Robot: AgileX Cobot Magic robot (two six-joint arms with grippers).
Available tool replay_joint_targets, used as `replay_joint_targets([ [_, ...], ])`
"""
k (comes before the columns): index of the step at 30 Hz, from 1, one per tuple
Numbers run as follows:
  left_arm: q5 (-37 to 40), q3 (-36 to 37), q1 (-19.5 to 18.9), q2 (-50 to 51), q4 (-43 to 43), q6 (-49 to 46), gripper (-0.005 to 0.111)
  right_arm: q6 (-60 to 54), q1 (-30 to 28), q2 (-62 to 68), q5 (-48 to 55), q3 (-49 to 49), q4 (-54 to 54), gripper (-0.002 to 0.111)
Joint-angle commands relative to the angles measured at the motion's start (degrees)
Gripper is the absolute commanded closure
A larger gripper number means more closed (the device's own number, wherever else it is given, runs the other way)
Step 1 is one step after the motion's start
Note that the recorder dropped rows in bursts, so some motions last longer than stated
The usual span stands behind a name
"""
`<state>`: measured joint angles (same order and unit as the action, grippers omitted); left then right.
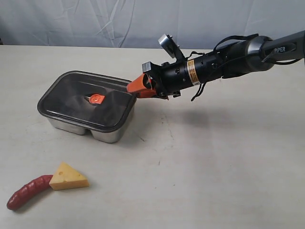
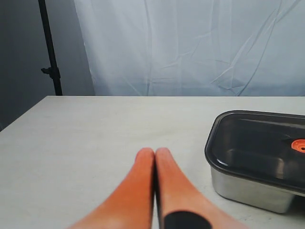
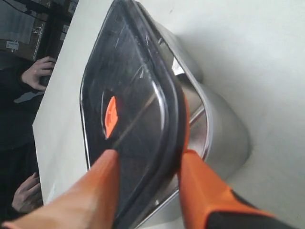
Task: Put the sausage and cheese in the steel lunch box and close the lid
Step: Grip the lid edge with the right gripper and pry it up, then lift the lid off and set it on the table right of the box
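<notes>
The dark smoky lid with its orange valve lies over the steel lunch box at the left of the table. My right gripper is closing on the lid's near-right edge. In the right wrist view one of its fingers lies on top of the lid and the other sits under the rim, where a gap shows the box's steel inside. The sausage and cheese lie touching on the table at the front left. My left gripper is shut and empty, beside the box.
A white cloth backdrop hangs behind the table. A black stand rises past the table's far corner. A person's hands show beyond the table edge in the right wrist view.
</notes>
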<state>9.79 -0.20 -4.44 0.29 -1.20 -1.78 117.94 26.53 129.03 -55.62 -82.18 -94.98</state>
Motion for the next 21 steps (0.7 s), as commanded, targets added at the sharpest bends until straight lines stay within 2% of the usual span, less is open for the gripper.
replay_joint_targets([
  [1,0.0,0.2,0.0,-0.3,0.1,0.1,0.107,-0.4,0.4,-0.8,-1.6,-0.4,0.9,0.092],
  [4,0.0,0.2,0.0,-0.3,0.1,0.1,0.107,-0.4,0.4,-0.8,-1.6,-0.4,0.9,0.108],
  [5,0.0,0.2,0.0,-0.3,0.1,0.1,0.107,-0.6,0.4,-0.8,-1.6,-0.4,0.9,0.109],
  [21,0.0,0.2,0.0,-0.3,0.1,0.1,0.107,-1.4,0.4,-0.8,-4.4,-0.4,5.5,0.109],
])
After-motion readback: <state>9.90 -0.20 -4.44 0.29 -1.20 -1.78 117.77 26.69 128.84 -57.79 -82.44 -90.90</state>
